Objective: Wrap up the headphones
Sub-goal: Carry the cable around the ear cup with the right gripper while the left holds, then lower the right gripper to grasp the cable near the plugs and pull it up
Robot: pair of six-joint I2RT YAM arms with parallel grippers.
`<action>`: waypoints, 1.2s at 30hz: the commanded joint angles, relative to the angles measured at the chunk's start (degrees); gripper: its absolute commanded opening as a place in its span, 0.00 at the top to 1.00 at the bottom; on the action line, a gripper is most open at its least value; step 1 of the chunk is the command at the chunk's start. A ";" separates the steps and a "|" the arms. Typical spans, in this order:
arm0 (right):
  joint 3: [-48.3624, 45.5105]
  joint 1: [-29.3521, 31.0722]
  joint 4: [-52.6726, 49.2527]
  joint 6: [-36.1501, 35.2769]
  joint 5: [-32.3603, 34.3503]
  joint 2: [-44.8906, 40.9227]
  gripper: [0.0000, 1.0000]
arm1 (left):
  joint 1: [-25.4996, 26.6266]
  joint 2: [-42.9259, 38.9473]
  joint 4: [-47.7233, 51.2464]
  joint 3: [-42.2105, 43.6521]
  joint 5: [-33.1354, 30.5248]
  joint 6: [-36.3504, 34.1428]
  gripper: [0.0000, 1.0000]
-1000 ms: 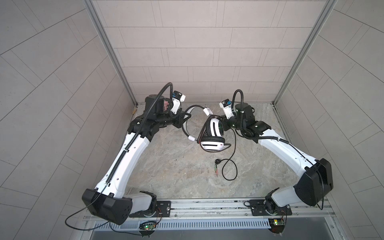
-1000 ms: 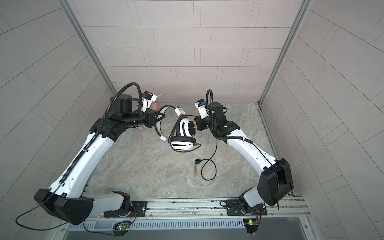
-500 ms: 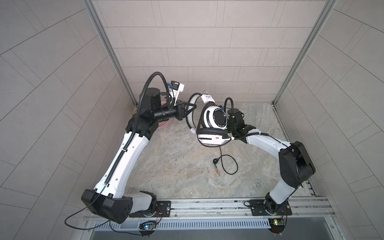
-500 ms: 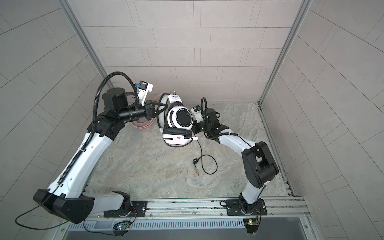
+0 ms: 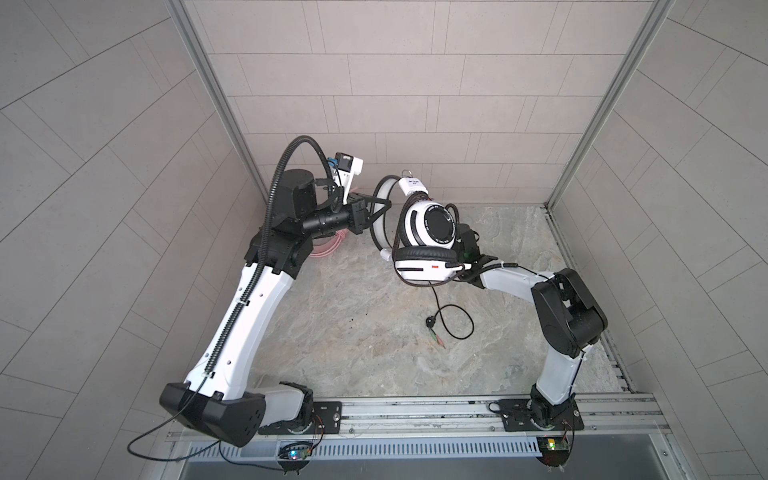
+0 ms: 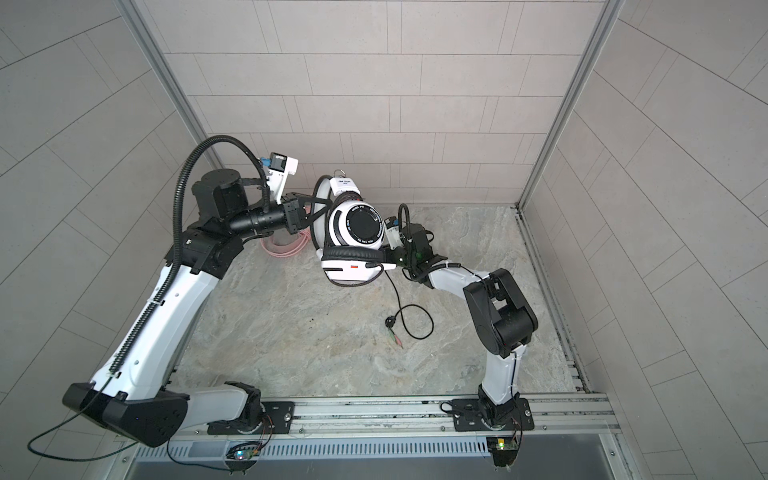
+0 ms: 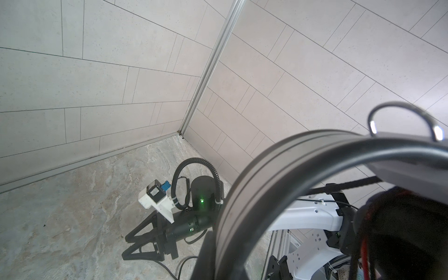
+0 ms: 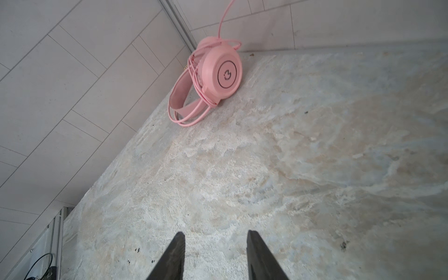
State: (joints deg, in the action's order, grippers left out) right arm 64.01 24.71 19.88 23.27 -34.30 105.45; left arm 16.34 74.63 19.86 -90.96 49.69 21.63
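White-and-black headset first: it hangs raised above the surface, just right of centre and toward the far side. Your left tool is clamped tight on its white headband, reaching in from the left, so both ear cups dangle on the right of that tool. The black cable drops from the lower cup and ends in a loose loop lying on the surface, with the plug end beside the loop.

Your right tool stands partly spread, its fingers apart with nothing between them. It sits low over the surface and points toward the far left. In both top views the ear cups hide most of it.

The pink headset rests in the far left corner, close to the walls. Its pink cable looks wound around it, though you cannot tell how tightly from here.
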 commanded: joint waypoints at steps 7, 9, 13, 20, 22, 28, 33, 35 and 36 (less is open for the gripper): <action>-4.27 0.61 2.36 0.74 -1.46 -0.92 0.91 | -1.64 -1.96 -7.80 -1.33 -5.85 4.61 1.00; -5.91 1.35 1.16 -0.46 -0.51 -2.34 0.93 | -1.72 -2.29 -8.84 0.08 -11.34 3.83 1.00; -7.38 3.29 -4.22 -3.23 1.47 -5.17 0.94 | -1.86 -2.08 -10.01 2.23 -25.51 5.78 1.00; -11.23 10.06 -13.46 -6.19 6.65 -13.36 0.94 | -2.58 -0.41 -12.30 5.50 -50.61 9.26 1.00; -13.16 12.52 -14.45 -8.32 8.75 -16.12 0.94 | -3.31 0.82 -11.67 5.62 -54.88 10.57 1.00; -13.65 20.48 -23.44 -13.46 17.11 -23.83 0.95 | -3.43 4.86 -14.56 5.41 -63.82 11.24 1.00; -11.19 27.93 -32.33 -17.69 25.55 -31.51 0.95 | -3.51 10.31 -12.68 1.25 -67.36 6.63 1.00; -9.76 29.71 -35.11 -18.59 27.73 -34.19 0.94 | -3.51 11.44 -12.98 1.34 -68.67 5.29 1.00; -8.88 30.21 -36.60 -18.98 28.57 -35.21 0.94 | -3.51 11.77 -13.44 1.75 -69.32 4.65 1.00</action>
State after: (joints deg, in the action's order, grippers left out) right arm 52.64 53.39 -9.50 8.01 -11.77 73.80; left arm 12.88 86.89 12.64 -86.21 -14.98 27.03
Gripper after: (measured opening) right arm 0.059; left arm 0.082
